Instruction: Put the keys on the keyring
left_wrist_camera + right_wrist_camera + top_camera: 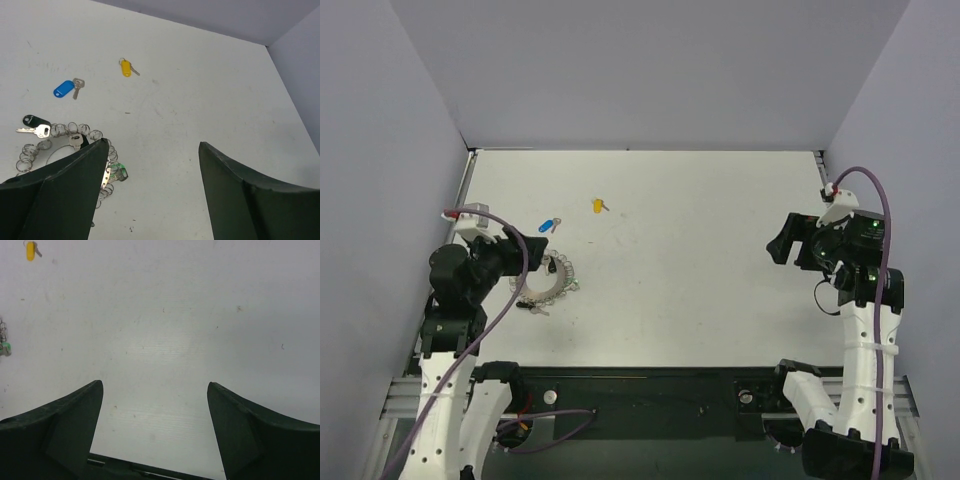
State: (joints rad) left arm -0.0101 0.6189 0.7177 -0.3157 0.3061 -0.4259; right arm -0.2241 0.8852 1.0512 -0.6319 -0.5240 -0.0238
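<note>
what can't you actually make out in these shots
- keyring: in the left wrist view, its near side sits behind a dark finger of the left gripper, so the full loop is not visible.
- green key: in the same view, partly covered by that finger. In the right wrist view, cut off by the left edge.
- top view: the left gripper covers part of the keyring, and the keys are too small to tell which are attached.

Robot lab, white tbl, grey walls, L arm, R arm

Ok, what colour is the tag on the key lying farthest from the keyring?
That key has a yellow tag, clearest in the left wrist view.
</note>
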